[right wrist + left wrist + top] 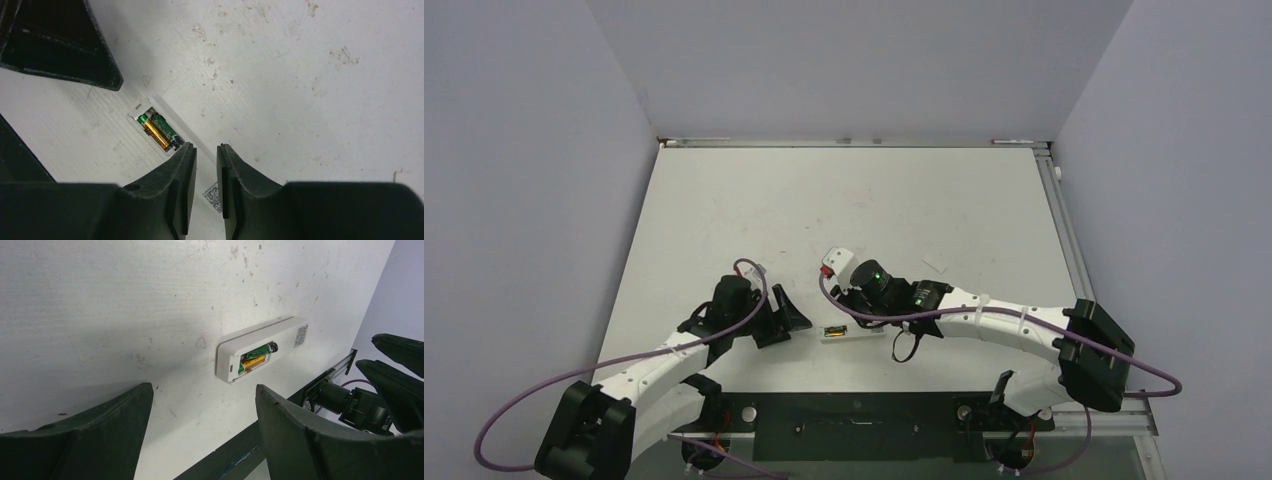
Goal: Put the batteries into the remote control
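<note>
1. remote control (854, 334): flat on the white table (844, 200), back side up, near the front edge, between the two arms.
2. battery compartment (254, 358): uncovered, at the remote's left end in the view from above; square code label (300, 335) toward the opposite end.
3. batteries: both seated inside the compartment, side by side and touching, lengthwise along the remote; yellow-gold battery (252, 362) beside dark green battery (260, 350), the green one with a black tip toward the label end.
4. left gripper (204, 390): spread wide and empty, low over the table just left of the remote; fingers (115, 430) aimed at the battery end, apart from it, with bare table in between.
5. right gripper (206, 149): fingers drawn close together, only a narrow slit between them, nothing clamped there; poised over the remote's label half, just past the compartment; not touching the remote.
6. in the right wrist view, one dark finger of the left gripper at the upper left, close to the compartment end.
7. small white piece with a red end (834, 261): mounted on the right wrist.
8. thin flat white piece (934, 265): farther right on the table, apart from the remote.
9. purple cables (754, 270): looped along both arms.
</note>
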{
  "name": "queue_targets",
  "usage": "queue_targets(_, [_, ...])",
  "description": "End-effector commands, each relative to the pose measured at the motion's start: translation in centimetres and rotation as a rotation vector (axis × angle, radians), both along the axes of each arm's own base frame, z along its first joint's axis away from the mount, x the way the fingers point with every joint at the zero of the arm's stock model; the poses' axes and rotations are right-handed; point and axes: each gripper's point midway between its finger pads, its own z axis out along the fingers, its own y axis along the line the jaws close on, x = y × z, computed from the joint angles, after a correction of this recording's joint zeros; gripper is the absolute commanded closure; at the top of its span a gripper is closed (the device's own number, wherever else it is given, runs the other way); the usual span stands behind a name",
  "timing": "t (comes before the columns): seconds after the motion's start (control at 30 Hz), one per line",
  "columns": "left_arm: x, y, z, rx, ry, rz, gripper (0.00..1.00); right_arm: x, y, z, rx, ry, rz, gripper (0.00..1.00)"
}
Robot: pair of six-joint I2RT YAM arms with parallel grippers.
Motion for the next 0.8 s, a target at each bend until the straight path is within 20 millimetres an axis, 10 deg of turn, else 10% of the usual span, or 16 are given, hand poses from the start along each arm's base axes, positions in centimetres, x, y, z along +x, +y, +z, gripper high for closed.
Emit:
queue_targets(0.0, [1.8,-1.2,2.2,-0.059,-0.07,-0.019,0.29,1.4,-0.5,1.8,0.135,0.025,-0.247,0.77])
queue_targets(0.27, [2.2,-2.1,2.1,-0.096,-0.054,-0.028,0.3,2.3,-1.8,0.7,0.274,0.13,-0.535,0.76])
queue_targets(0.77, [1.9,-3.9,1.1,-0.111,-0.021,-0.061,0.36,0.2,0.1,-0.6,0.371,0.293,-0.498,0.71])
